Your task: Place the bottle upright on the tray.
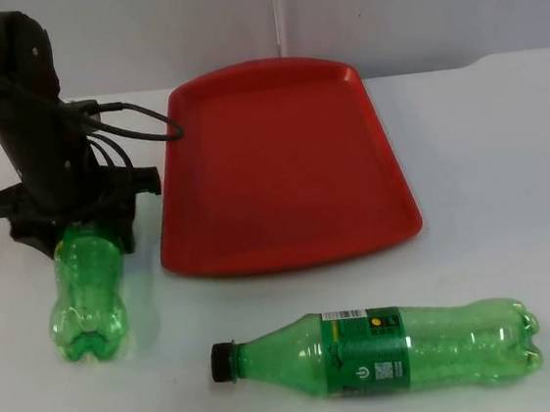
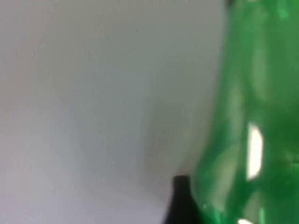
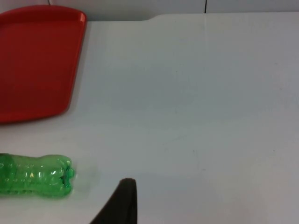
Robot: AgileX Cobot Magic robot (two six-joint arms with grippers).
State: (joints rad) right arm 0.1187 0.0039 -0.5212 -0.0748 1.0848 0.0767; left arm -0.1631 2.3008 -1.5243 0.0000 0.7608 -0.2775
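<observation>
White table top (image 1: 507, 162) ends at a grey partition wall (image 1: 411, 5) and carries one red tray (image 1: 281, 166) and two green plastic bottles. From the top, the left gripper (image 1: 79, 230) is down over the neck end of the unlabelled bottle (image 1: 89, 299) lying left of the tray; whether its jaws are clenched cannot be told. Its wrist view adds green plastic beside a black fingertip (image 2: 180, 200). Nearer the front lies the labelled, black-capped bottle (image 1: 389, 349), whose base is seen from the waiting right arm's wrist
</observation>
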